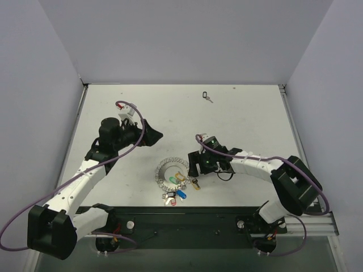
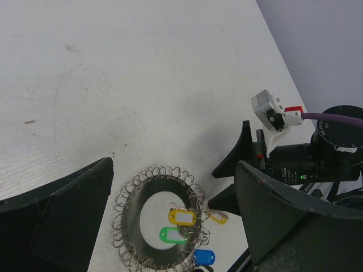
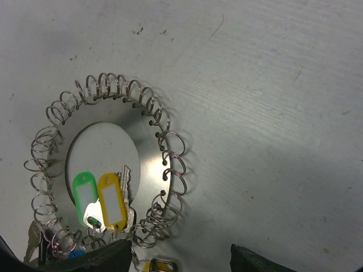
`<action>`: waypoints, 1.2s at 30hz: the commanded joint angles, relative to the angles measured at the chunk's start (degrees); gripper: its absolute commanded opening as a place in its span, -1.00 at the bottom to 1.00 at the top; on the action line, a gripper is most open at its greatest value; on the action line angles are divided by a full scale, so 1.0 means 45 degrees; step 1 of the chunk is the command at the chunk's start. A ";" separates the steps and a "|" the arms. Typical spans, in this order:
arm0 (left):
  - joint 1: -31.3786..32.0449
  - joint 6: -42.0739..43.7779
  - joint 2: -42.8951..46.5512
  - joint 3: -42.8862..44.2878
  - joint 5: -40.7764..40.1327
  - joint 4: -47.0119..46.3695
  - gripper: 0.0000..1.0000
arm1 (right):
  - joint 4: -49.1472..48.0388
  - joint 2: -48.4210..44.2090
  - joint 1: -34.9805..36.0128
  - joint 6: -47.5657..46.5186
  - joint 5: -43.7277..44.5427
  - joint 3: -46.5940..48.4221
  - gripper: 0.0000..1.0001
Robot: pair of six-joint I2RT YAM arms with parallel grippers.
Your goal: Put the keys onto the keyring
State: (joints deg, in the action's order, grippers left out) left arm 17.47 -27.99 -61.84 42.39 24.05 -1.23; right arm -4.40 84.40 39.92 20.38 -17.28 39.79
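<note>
The keyring (image 1: 164, 168), a flat silvery ring rimmed with wire loops, lies on the white table between both arms. Green (image 3: 85, 191) and yellow (image 3: 112, 201) tagged keys hang on its near side, with a blue one (image 2: 204, 257) and a second yellow one (image 2: 218, 217) at its rim. A black key (image 1: 207, 96) lies alone far back. My left gripper (image 2: 174, 167) is open, hovering above the ring (image 2: 131, 226) and left-back of it (image 1: 152, 136). My right gripper (image 3: 178, 258) is open just right of the ring (image 3: 152, 170), its jaws holding nothing.
Purple cables (image 1: 127, 105) loop from both wrists. Grey walls close in the table at left, back and right. The right arm's camera and white connector (image 2: 272, 110) sit well clear of my left gripper's right finger (image 2: 295, 221). A black base rail (image 1: 187, 218) runs along the near edge.
</note>
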 commanded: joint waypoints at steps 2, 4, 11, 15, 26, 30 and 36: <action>0.0003 0.0262 0.0032 0.0463 0.0065 0.0137 0.95 | -0.0992 0.1203 0.0133 0.0197 -0.1159 0.0923 0.31; 0.0004 0.0301 0.0071 0.0424 0.0007 0.0138 0.95 | -0.1149 0.1613 0.0132 0.0236 -0.1433 0.1040 0.25; 0.0003 0.0360 0.0110 0.0326 -0.0111 0.0255 0.95 | -0.1034 0.2221 0.0211 0.0158 -0.2077 0.1295 0.04; 0.0003 0.0399 0.0033 0.0326 -0.0092 0.0255 0.95 | -0.0974 0.1870 0.0230 0.0139 -0.2351 0.0924 -0.03; 0.0003 0.0399 -0.0339 0.0248 -0.0091 0.0196 0.95 | -0.0642 0.1283 0.0250 -0.0271 -0.2528 0.0357 -0.36; 0.0004 0.0380 -0.0281 0.0228 -0.0111 0.0177 0.95 | -0.0954 0.1322 0.0269 -0.0058 -0.2255 0.0396 -0.87; 0.0003 0.0399 -0.0125 0.0170 -0.0208 0.0255 0.95 | -0.1053 0.1303 0.0153 0.0041 -0.1064 0.1371 -1.00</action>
State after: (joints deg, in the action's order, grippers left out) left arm 17.50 -26.79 -63.42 42.37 23.86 0.51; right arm -8.86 92.05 40.62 19.90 -26.17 41.87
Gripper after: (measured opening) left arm 0.975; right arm 0.046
